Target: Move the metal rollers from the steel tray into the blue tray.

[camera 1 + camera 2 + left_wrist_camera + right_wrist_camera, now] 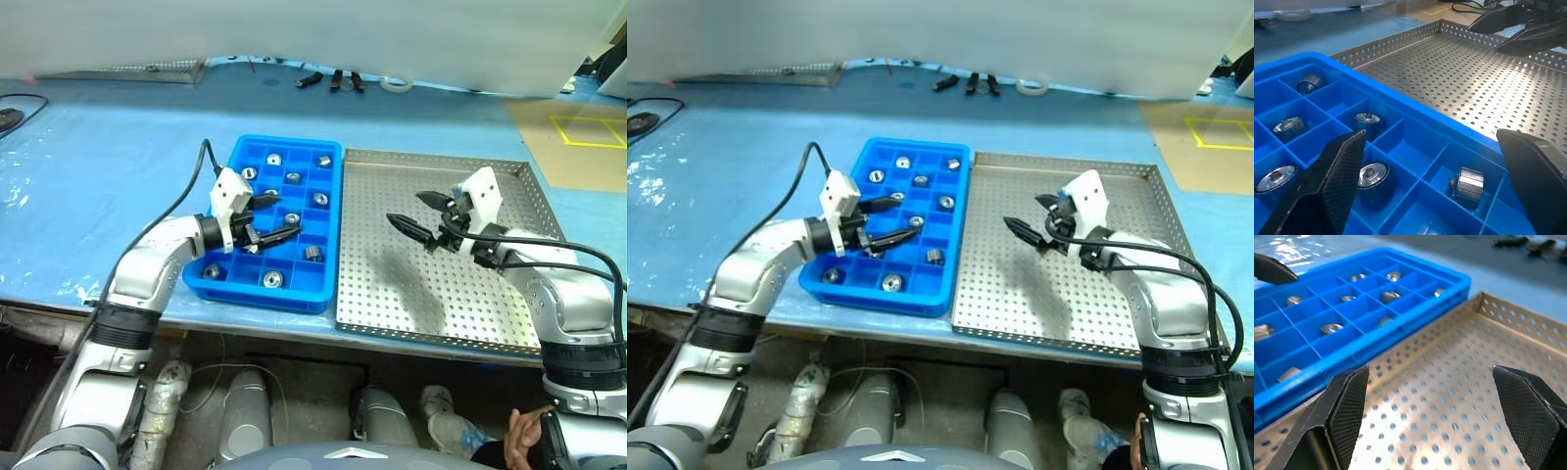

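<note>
Two end effectors, both spread apart, nothing held.
We see the left end effector [277, 217] over the blue tray [331, 220] and its metal rollers [313, 254], the right end effector [417, 215] over the steel tray [509, 235].

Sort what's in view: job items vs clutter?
Job: rollers in the blue tray; steel tray; left gripper and right gripper, both open.
Clutter: tape roll, black tools, cable on the far table.
</note>
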Controlling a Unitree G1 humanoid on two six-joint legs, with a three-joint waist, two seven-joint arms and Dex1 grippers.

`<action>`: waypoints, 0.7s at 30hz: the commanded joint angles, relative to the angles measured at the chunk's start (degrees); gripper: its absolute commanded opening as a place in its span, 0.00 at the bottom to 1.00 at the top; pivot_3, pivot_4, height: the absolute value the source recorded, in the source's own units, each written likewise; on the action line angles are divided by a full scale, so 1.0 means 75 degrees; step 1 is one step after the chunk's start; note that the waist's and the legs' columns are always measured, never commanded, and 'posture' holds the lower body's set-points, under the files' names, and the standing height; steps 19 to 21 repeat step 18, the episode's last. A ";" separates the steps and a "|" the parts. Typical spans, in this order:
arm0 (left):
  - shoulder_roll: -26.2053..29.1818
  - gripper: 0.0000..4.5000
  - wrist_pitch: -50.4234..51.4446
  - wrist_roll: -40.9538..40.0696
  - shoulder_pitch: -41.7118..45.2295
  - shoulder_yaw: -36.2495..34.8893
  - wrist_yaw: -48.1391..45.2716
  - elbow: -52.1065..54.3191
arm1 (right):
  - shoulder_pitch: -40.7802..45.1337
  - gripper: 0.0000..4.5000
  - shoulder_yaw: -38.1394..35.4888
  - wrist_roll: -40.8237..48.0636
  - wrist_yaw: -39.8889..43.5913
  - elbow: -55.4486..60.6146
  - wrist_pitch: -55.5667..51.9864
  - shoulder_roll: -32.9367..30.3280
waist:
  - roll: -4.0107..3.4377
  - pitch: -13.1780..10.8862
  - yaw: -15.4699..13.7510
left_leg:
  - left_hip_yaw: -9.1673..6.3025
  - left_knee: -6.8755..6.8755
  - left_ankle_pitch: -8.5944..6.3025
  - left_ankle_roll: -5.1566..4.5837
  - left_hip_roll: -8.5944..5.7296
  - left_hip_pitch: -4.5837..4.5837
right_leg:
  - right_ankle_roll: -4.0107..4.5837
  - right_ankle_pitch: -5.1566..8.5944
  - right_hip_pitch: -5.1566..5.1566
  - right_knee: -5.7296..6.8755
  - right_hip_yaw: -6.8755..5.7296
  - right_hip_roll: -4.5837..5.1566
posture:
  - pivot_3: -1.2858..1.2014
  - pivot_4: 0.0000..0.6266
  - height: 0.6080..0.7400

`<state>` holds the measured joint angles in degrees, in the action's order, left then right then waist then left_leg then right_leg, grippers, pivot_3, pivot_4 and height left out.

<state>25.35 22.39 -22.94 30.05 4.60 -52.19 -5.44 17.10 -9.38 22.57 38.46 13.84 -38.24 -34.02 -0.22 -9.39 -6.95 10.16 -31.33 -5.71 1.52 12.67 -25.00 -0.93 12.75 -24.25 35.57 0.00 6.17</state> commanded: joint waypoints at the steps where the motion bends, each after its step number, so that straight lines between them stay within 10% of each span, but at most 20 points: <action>1: -0.0274 1.00 -0.0464 0.0249 0.0319 -0.0068 0.0223 -0.0391 | -0.0098 0.94 -0.0119 0.0026 -0.0292 0.0205 0.0272 0.0220 | 0.0000 0.0000 0.0002 | 0.0000 -0.0002 -0.0008 -0.0013 0.0000 0.0000 | 0.0001 0.0000 0.0000 0.0002 -0.0001 0.0000 | 0.53 0.24 1.00; 21: -0.0019 1.00 -0.0198 0.0166 -0.0230 -0.0257 0.0093 0.0471 | 0.0099 0.94 0.0016 0.0190 -0.0275 0.0286 0.0217 0.0364 | -0.0001 0.0000 -0.0026 | 0.0000 -0.0006 -0.0015 -0.0025 -0.0001 -0.0001 | 0.0001 -0.0001 0.0004 0.0001 -0.0007 0.0004 | 0.53 0.24 1.00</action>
